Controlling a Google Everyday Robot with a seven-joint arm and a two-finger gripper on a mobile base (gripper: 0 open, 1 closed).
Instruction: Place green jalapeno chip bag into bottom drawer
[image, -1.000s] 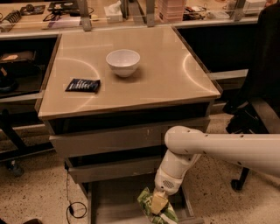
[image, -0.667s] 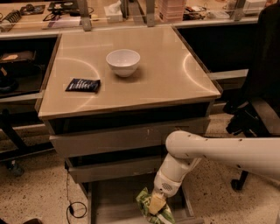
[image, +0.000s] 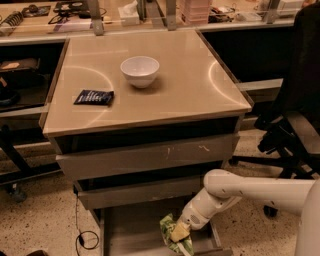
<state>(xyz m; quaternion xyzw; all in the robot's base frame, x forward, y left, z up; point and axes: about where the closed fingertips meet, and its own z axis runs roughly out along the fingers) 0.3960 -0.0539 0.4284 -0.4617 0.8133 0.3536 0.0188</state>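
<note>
The green jalapeno chip bag (image: 172, 235) is low inside the open bottom drawer (image: 135, 230), at its right side over the grey floor. My gripper (image: 179, 232) reaches down from the white arm at the right and sits on the bag's right part. I cannot tell whether the bag rests on the drawer floor or hangs just above it.
A white bowl (image: 140, 70) and a flat dark navy packet (image: 94, 97) lie on the beige cabinet top (image: 190, 85). Two shallower grey drawers (image: 145, 160) stick out above the bottom one. A black office chair (image: 295, 130) stands at the right. A cable (image: 85, 237) lies on the floor at the left.
The arm has lowered, its elbow dropping and moving a little right. The gripper and bag have moved down deeper into the drawer.
</note>
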